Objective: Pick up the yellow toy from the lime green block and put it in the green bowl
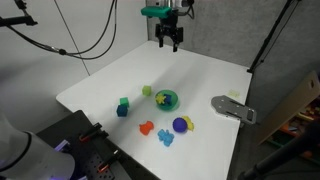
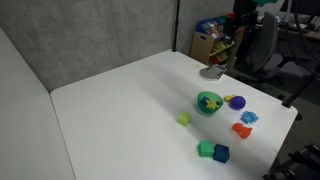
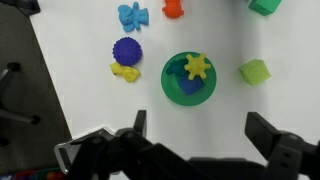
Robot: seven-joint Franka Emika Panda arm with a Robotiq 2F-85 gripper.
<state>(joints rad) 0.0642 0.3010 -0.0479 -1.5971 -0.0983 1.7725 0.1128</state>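
The yellow toy [image 3: 197,67] sits in the green bowl [image 3: 165,86] beneath the spread, empty tool [image 3: 200,128]; the task looks finished.

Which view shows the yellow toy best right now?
Wrist view: it looks straight down on the yellow toy, large and spiky, lying inside the green bowl. In both exterior views the yellow toy is only a tiny speck in that bowl.

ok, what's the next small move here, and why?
Probably nothing more than holding or backing the end effector away. The yellow toy lies inside the green bowl, the lime block beside the bowl is bare, and the end effector hangs open and empty high above them. The task looks done.
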